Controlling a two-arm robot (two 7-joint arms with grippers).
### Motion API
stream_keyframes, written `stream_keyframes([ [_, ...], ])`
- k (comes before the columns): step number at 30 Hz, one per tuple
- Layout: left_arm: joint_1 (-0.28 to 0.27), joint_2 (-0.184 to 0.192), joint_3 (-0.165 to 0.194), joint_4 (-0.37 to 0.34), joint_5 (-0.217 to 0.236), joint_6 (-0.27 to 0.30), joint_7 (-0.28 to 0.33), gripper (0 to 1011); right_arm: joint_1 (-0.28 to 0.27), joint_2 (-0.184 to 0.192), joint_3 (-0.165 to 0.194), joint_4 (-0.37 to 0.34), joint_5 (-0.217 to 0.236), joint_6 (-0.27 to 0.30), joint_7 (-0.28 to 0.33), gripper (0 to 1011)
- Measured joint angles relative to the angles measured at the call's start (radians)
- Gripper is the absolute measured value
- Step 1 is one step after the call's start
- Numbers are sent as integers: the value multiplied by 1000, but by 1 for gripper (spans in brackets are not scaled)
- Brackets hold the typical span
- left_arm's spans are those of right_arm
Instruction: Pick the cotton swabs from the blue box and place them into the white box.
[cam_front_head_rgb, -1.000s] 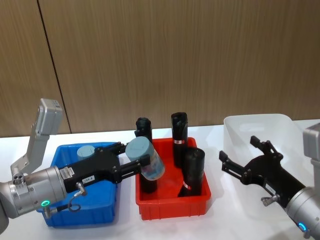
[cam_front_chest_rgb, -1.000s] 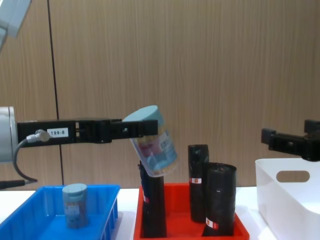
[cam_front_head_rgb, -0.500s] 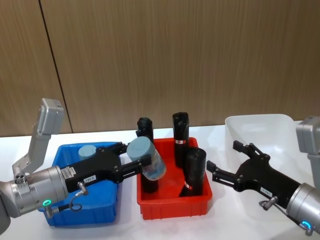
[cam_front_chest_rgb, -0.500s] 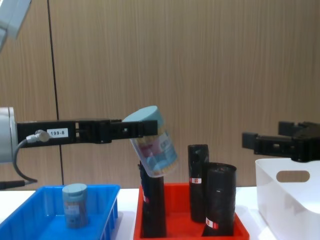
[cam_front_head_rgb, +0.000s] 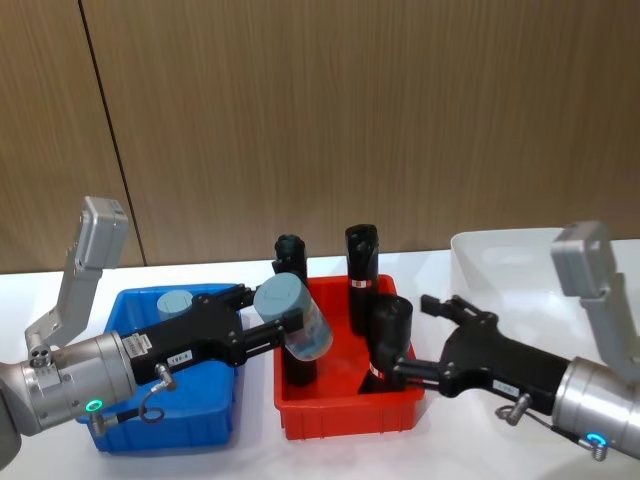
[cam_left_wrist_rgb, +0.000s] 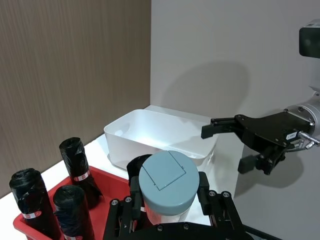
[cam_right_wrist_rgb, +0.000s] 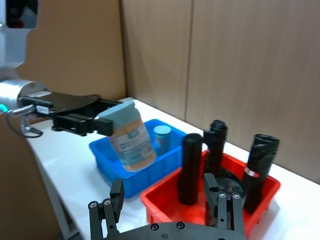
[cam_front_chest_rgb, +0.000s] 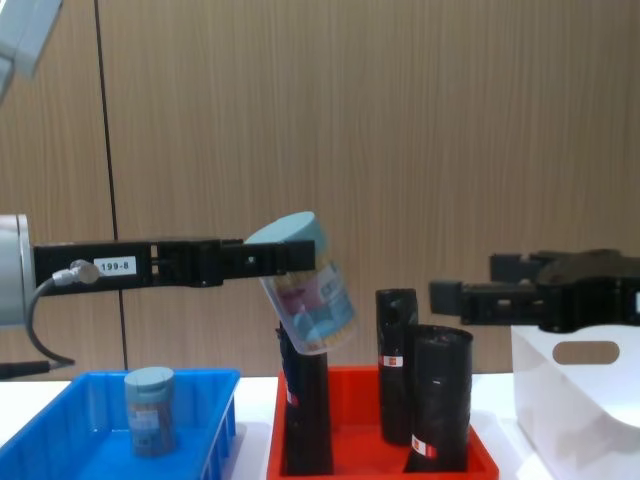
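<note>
A cotton swab jar (cam_front_head_rgb: 296, 322) with a grey-blue lid hangs tilted over the left edge of the red tray. My left gripper (cam_front_head_rgb: 272, 312) is shut on it just below its lid. The same jar (cam_front_chest_rgb: 308, 288) shows from the side in the chest view. A second jar (cam_front_head_rgb: 174, 303) stands upright in the blue box (cam_front_head_rgb: 170, 428). My right gripper (cam_front_head_rgb: 412, 336) is open with nothing in it, over the right side of the red tray, a short way from the held jar. The white box (cam_front_head_rgb: 512, 250) stands at the far right, behind the right arm.
The red tray (cam_front_head_rgb: 340, 415) sits between the two boxes and holds four tall black rolls (cam_front_head_rgb: 360, 265). One roll (cam_front_head_rgb: 386, 338) stands right beside the right gripper's fingers. A wooden wall runs behind the table.
My right gripper has moved left from over the white box to over the red tray's right side, staying open. The left gripper and its jar have held still.
</note>
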Motion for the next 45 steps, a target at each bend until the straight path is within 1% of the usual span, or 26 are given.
stream_keyframes([
  [4, 0, 0, 0, 0, 0, 0, 0, 659, 15, -6, -9, 9, -17, 10, 29, 1002],
  [7, 0, 0, 0, 0, 0, 0, 0, 659, 33, -14, -21, 21, -39, 17, 58, 1002],
  [15, 0, 0, 0, 0, 0, 0, 0, 659, 62, -29, -42, 47, -75, 18, 89, 1001],
  [38, 0, 0, 0, 0, 0, 0, 0, 659, 143, -82, -88, 152, -151, -7, 108, 1002],
  [45, 0, 0, 0, 0, 0, 0, 0, 660, 164, -101, -107, 177, -184, -20, 110, 1002],
])
